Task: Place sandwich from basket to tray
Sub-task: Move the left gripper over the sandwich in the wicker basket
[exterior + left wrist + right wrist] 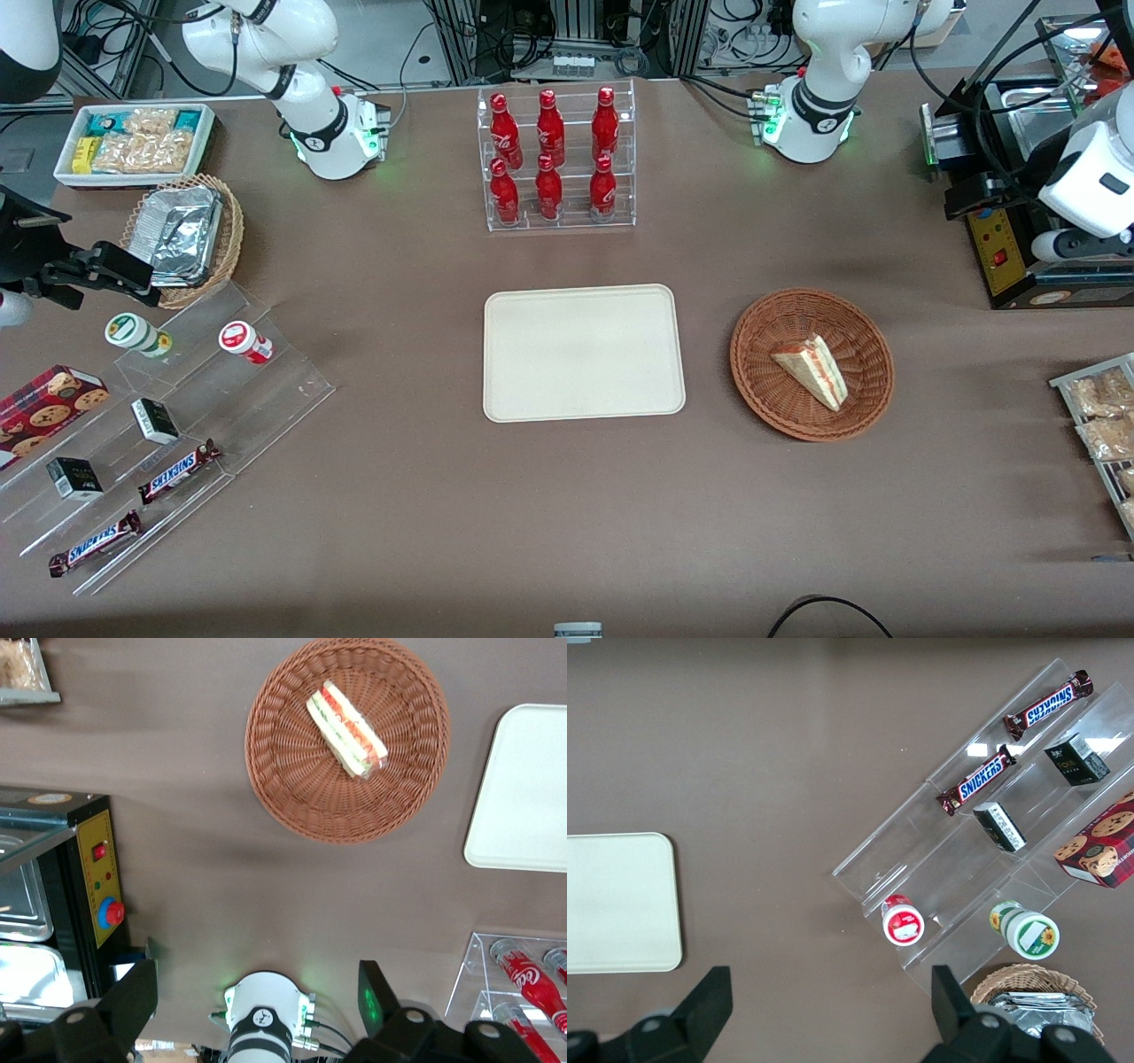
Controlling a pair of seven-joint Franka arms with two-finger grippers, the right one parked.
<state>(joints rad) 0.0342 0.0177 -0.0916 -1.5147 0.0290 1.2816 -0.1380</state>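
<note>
The sandwich [813, 369] [347, 729], a pale wedge with red and green filling, lies in the round reddish-brown wicker basket [769, 390] [292, 771]. The flat cream tray [583, 352] [527, 788] sits beside the basket, toward the parked arm's end, with nothing on it. My gripper [257, 992] hangs high over the working arm's end of the table, well apart from the basket and farther from the front camera than it. Its two dark fingers [133, 992] stand wide open with nothing between them.
A black machine with a yellow panel and red button [1001, 248] [93, 877] stands under the wrist. A clear rack of red bottles [558, 159] is farther back than the tray. Snack packets [1103, 416] lie at the table edge near the basket.
</note>
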